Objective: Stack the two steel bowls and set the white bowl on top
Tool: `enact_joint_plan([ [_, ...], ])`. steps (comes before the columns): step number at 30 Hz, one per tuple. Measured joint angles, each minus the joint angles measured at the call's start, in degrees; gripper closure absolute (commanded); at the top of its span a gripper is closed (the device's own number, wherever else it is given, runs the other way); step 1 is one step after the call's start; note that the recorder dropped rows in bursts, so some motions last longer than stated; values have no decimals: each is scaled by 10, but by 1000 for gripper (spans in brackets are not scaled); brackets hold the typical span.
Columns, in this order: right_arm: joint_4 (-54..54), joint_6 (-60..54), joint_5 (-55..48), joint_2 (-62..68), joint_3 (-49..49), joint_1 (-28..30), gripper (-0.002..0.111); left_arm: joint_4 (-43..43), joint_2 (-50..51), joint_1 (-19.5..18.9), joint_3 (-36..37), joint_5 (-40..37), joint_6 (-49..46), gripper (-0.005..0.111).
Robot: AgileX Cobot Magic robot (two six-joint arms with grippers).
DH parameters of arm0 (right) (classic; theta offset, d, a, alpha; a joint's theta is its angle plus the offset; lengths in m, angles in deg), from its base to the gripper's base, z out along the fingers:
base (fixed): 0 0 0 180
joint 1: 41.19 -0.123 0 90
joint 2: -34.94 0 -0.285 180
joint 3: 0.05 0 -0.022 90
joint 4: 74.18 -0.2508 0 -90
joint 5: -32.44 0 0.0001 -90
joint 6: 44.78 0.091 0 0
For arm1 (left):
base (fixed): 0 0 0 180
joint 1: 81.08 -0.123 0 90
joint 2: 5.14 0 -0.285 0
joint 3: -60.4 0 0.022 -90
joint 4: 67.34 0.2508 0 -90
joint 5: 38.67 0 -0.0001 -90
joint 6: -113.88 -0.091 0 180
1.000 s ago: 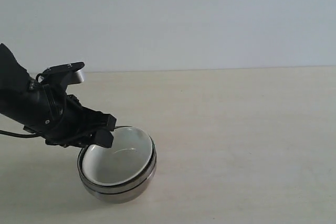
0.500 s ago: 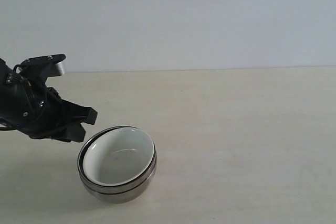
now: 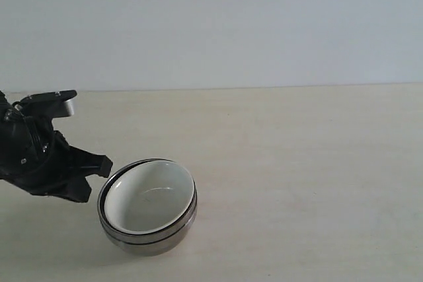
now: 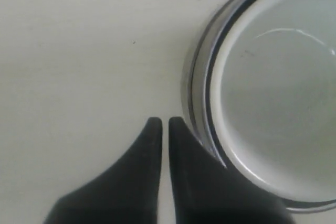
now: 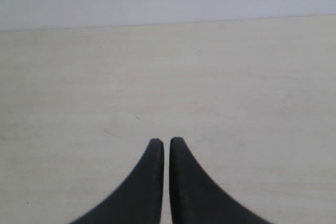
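Steel is showing as two shiny rims, one nested in the other: the two steel bowls [image 3: 151, 241] are sitting stacked on the left part of the counter [image 3: 304, 163], well away from its far edge by the wall. The white bowl [image 3: 151, 199] is resting inside the upper one. I am therefore judging the stacking as done and the step in hand as bringing the shut left hand down beside the stack to push it. My left hand [image 4: 161, 124] is hanging just beside the bowls' rims, closed tight with nothing in it. Whether it is brushing the steel, I am not able to tell. My right hand [image 5: 167, 142] is hovering over bare counter, likewise closed and empty. For the next move I am planning to keep the left hand low and push the stacked bowls to the right.
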Motion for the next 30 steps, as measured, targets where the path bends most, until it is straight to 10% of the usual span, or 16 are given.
enact_joint_plan([
  [30,0,0,0,0,0,0,108,-180,57,0,21,36,-167,103],
])
